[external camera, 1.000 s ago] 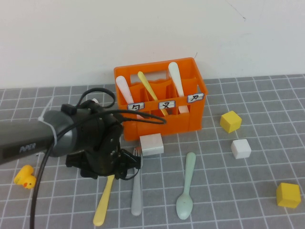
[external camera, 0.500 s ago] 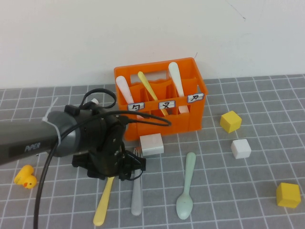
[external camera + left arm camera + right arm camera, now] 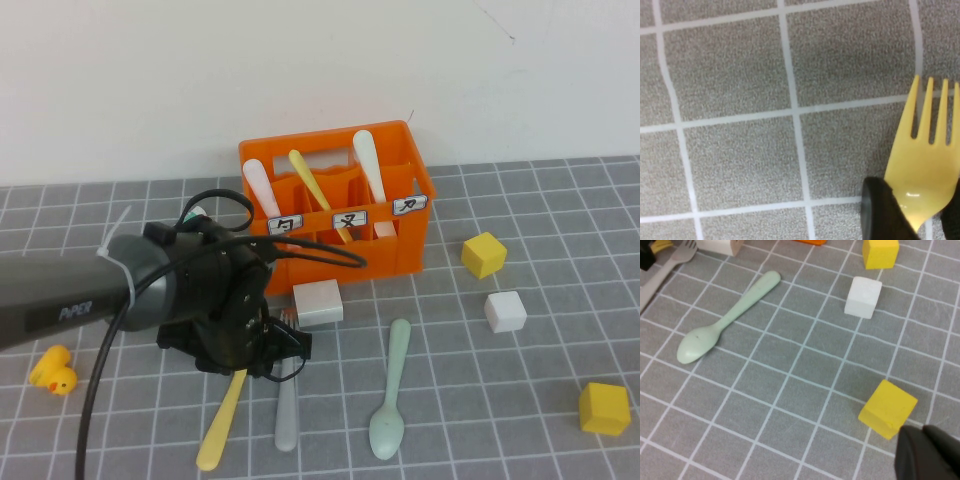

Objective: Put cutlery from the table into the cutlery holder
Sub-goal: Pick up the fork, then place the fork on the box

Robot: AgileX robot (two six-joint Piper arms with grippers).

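Note:
The yellow fork (image 3: 218,425) lies on the grid-lined grey table (image 3: 480,400), handle toward the front. My left gripper (image 3: 256,356) is low over its head. In the left wrist view the fork (image 3: 925,150) sits between the two black fingers (image 3: 882,212), which press on its neck. The grey fork (image 3: 287,400) lies just right of it, and the mint spoon (image 3: 390,390) lies farther right. The orange cutlery holder (image 3: 400,245) stands behind, holding two white spoons and a yellow piece. My right gripper (image 3: 927,452) is shut and empty, beside a yellow cube (image 3: 887,407).
A white block (image 3: 318,302) sits in front of the holder. A yellow cube (image 3: 484,254), a white cube (image 3: 505,311) and another yellow cube (image 3: 604,408) lie to the right. A yellow duck (image 3: 52,374) sits at the left. A white wall is behind.
My left gripper has moved a little right and toward the front, settling lower over the yellow fork's head. The cutlery on the table has not moved.

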